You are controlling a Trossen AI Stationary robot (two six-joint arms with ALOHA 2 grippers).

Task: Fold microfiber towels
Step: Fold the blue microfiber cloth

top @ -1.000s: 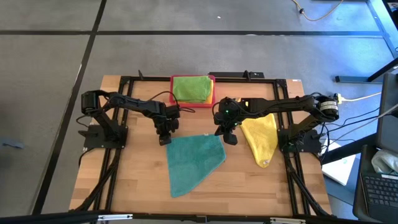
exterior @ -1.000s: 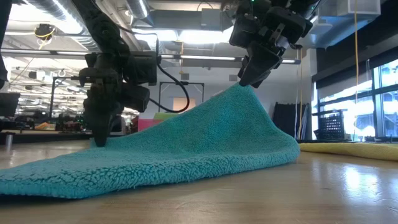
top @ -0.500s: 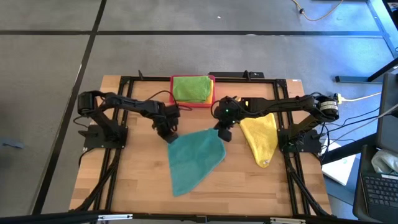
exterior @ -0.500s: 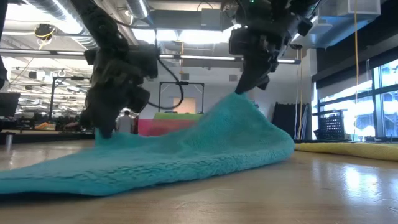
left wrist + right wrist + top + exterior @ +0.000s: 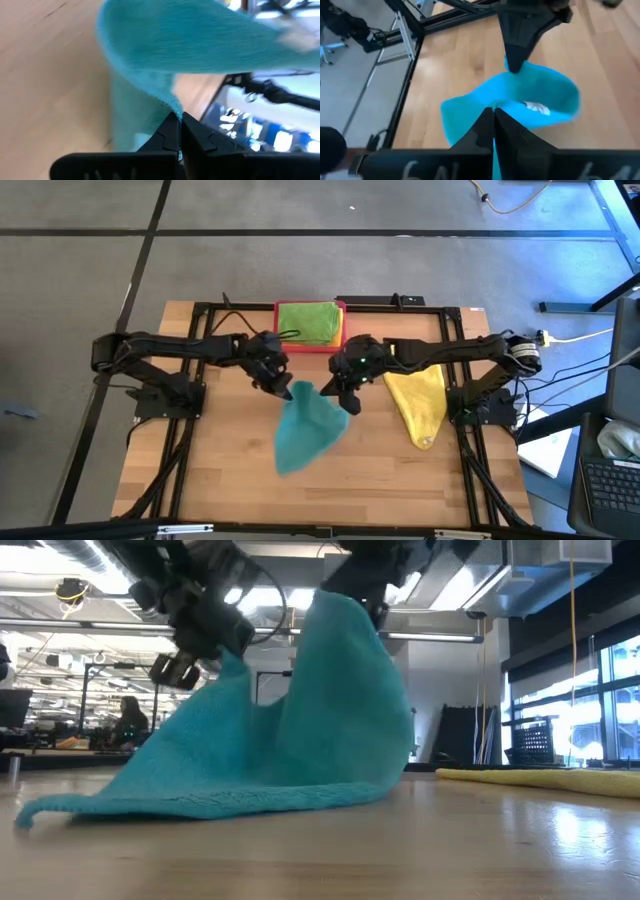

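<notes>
So both arms are busy with the teal towel (image 5: pixel 304 427) right in the middle of the table (image 5: pixel 220 470). The left gripper (image 5: pixel 283 390) has its fingers pressed together on 1 corner of it, and the right gripper (image 5: pixel 343 397) is pinched tight on another corner just beside it, so the 2 grippers sit pretty close to each other near the back half of the table. From the low view the teal cloth (image 5: pixel 290 730) hangs up off the wood like a little tent, with its bottom edge lying on the tabletop and a tail trailing toward the front. Left wrist view shows the dark fingers (image 5: pixel 172 135) closed right on the towel's edge, and the right wrist view shows its own fingers (image 5: pixel 492 127) clamped on the teal fabric too, with the other arm's gripper holding the far corner. Off to the right side there's a yellow towel (image 5: pixel 420 405) lying flat under the right arm, well apart from the teal one. At the back edge a green towel (image 5: pixel 308 322) sits folded in the pink tray (image 5: pixel 340 345).
</notes>
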